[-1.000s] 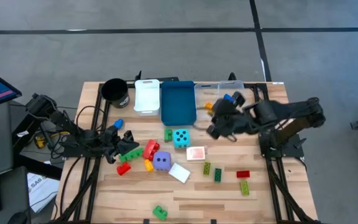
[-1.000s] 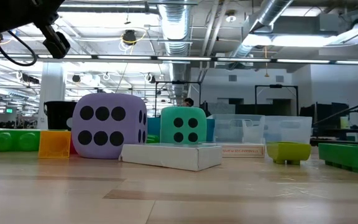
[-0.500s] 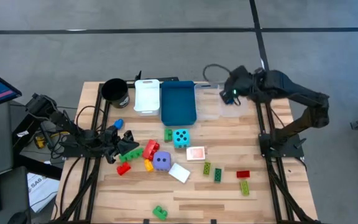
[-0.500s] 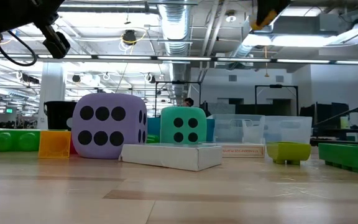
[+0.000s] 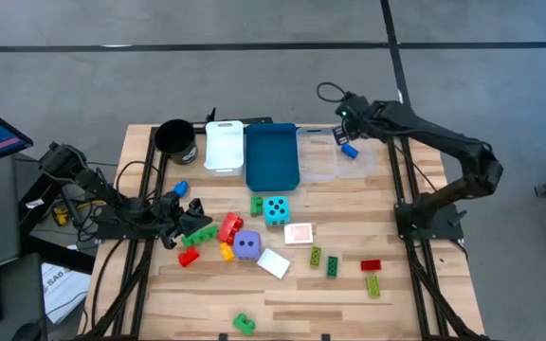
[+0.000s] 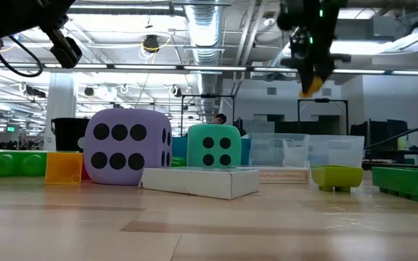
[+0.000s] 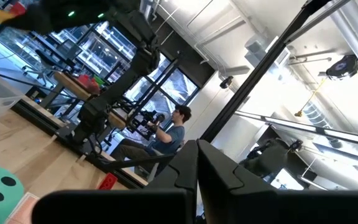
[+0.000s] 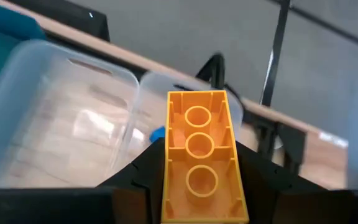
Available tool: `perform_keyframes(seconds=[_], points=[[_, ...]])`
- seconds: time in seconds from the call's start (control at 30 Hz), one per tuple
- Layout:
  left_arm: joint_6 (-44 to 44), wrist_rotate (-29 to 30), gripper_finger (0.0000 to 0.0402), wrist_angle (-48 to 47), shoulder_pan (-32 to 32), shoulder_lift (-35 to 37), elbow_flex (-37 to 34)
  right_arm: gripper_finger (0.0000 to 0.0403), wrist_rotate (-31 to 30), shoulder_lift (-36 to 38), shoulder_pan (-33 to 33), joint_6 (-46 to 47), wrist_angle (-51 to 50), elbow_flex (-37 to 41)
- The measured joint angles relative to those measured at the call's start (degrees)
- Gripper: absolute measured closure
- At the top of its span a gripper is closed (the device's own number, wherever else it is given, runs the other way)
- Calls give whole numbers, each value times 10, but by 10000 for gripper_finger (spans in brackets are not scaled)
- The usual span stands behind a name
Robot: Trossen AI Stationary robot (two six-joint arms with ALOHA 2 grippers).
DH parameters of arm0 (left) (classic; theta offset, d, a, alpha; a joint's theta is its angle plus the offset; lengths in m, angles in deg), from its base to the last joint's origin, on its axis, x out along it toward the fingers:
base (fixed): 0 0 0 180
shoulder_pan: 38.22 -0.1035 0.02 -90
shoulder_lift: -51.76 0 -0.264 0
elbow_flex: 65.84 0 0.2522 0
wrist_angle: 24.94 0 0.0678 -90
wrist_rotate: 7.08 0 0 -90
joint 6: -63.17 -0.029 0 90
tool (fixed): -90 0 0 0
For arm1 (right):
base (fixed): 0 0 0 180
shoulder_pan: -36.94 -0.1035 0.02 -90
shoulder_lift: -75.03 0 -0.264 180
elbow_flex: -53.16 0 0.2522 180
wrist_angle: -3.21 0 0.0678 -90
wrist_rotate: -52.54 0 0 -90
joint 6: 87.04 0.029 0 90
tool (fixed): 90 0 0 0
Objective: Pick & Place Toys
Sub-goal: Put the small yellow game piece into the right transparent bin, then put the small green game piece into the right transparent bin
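Right pincer [image 8: 199, 186] clamped on orange brick [image 8: 199, 155], raised above clear bins [image 5: 335, 152] at far edge of worktop [image 5: 415, 284].
Blue brick [image 5: 349, 150] inside far clear bin. Left pincer [image 5: 180, 213] raised at worktop's left side beside red and green bricks [image 5: 202, 229]; cannot tell how far open. Purple die [image 5: 246, 245], cyan die [image 5: 275, 209], white card [image 5: 274, 262] mid-worktop; more green and red bricks scattered toward near-right. Blue bin [image 5: 271, 156], white bin [image 5: 224, 145], black cup [image 5: 174, 139] along far edge.
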Motion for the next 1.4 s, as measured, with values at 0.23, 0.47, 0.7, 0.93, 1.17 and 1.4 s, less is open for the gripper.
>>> perform_keyframes(seconds=[0.23,0.47,0.7,0.93,1.17,1.4], points=[[0,0,401,16,-9,0,0,267,46,0,58,-19,147,128],[0,0,401,6,-32,0,0,263,98,0,92,-7,198,178],[0,0,401,6,-32,0,0,264,105,0,98,4,198,214],[0,2,401,6,-48,0,0,227,105,0,98,2,208,250],[0,2,401,4,-51,0,0,175,104,0,98,1,210,265],[-1,2,401,4,-51,0,0,165,137,0,74,-22,188,255]])
